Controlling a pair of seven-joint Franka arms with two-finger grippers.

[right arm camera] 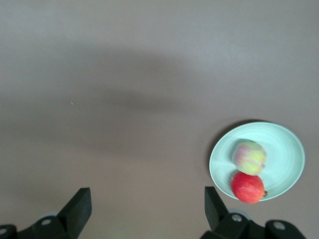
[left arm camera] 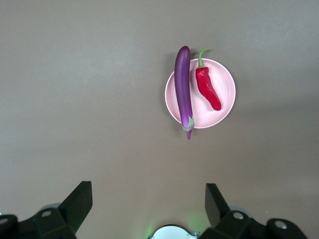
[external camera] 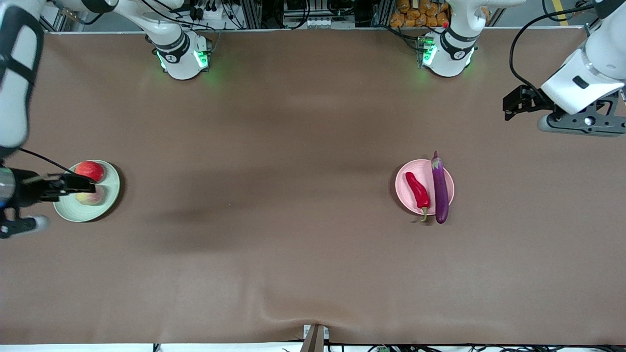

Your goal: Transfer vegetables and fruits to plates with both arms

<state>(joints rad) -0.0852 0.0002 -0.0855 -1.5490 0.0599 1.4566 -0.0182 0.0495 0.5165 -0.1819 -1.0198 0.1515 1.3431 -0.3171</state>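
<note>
Both fruits (right arm camera: 248,172) unobstructed from right wrist

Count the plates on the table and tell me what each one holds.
2. The pale green plate at the right arm's end holds the red pomegranate and the yellow-green fruit. The pink plate, toward the left arm's end, holds the red chili pepper and the purple eggplant.

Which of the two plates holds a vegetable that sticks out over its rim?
The pink plate. The purple eggplant on it overhangs the rim at both ends, while the green plate keeps both round fruits inside.
</note>
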